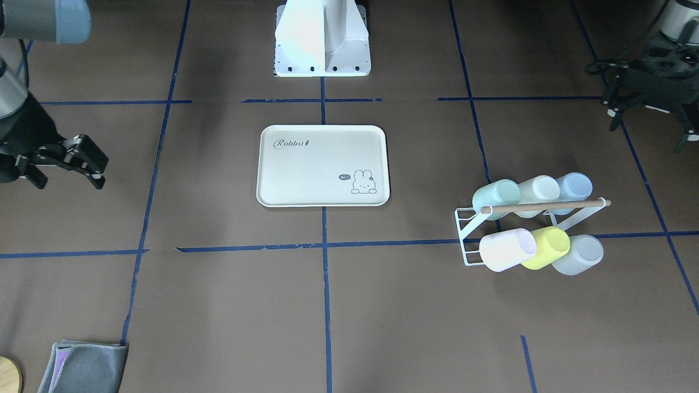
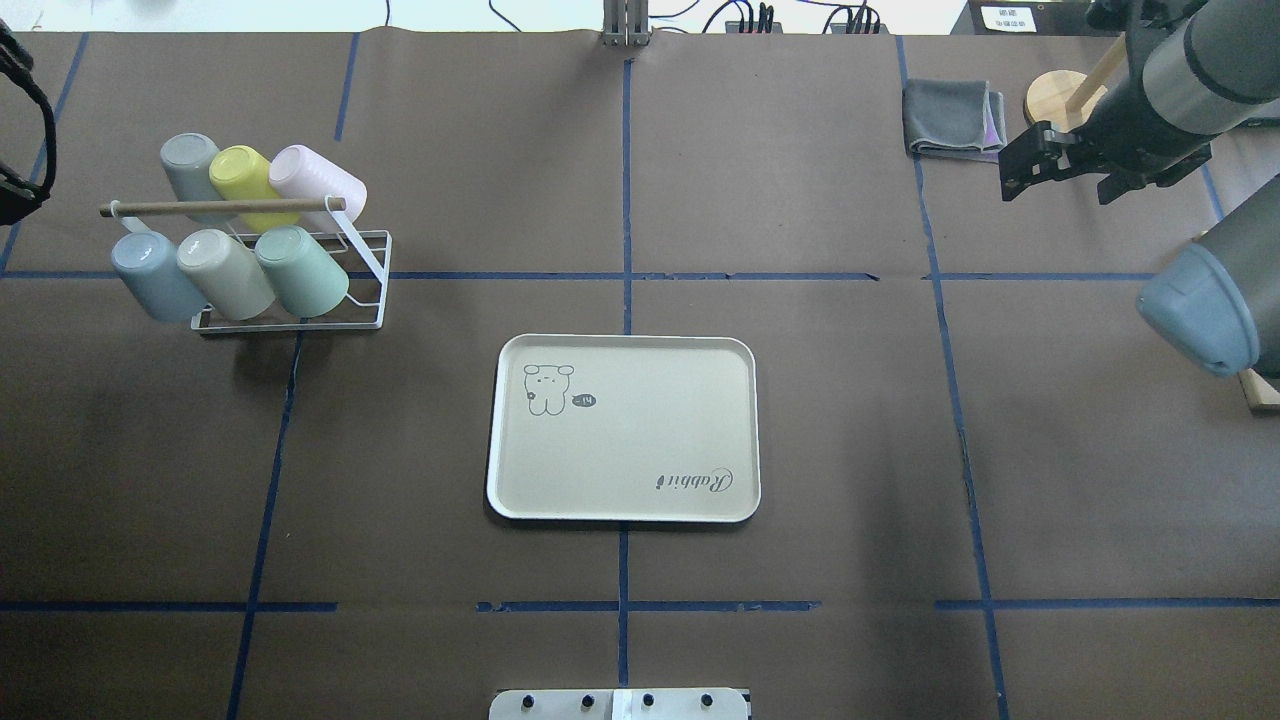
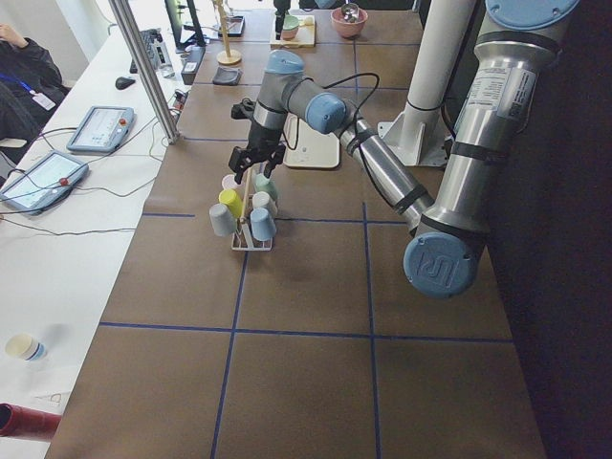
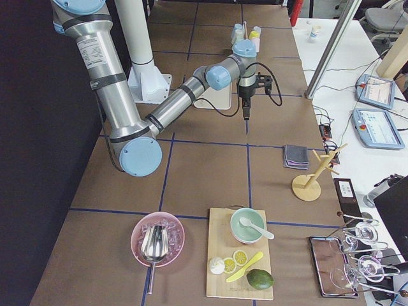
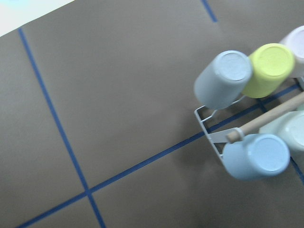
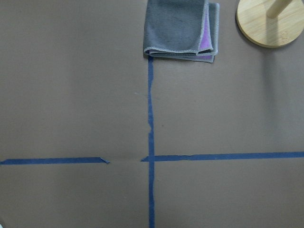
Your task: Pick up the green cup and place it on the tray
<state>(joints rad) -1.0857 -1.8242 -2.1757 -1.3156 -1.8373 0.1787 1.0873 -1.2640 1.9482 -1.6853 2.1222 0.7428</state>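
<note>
mint-green plastic, the green cup (image 2: 300,271) sits upturned and tilted on a peg of a white wire rack (image 2: 372,272) w/ a wooden rod across the top, toward the tabletop's left end. it's in the rack's row nearer the robot-side edge and is the end cup closest to the tray, touching a cream cup (image 2: 222,272); a light blue cup (image 2: 150,275) is next along. the row behind, toward the operators' edge, has a grey-blue cup (image 2: 190,165), a yellow-green cup (image 2: 243,180) and a pale pink cup (image 2: 315,180). the tray (image 2: 640,440), cream-beige w/ "rabbit" script and a bunny drawing, lies flat in the middle of the tabletop, well apart from the rack, nothing on it. left claw (image 1: 647,128) hangs above the tabletop's left end, on the robot-side of the rack and not touching any cup; fingers look spread wide, holding nothing, tho partly cropped in the front view. right claw (image 2: 1057,190) hovers over the tabletop's right part, jaws wide, also holding nothing. just beside it, toward the operators' edge, lie a folded grey cloth (image 2: 950,118) and the round wooden base of a stand (image 2: 1055,95).
</note>
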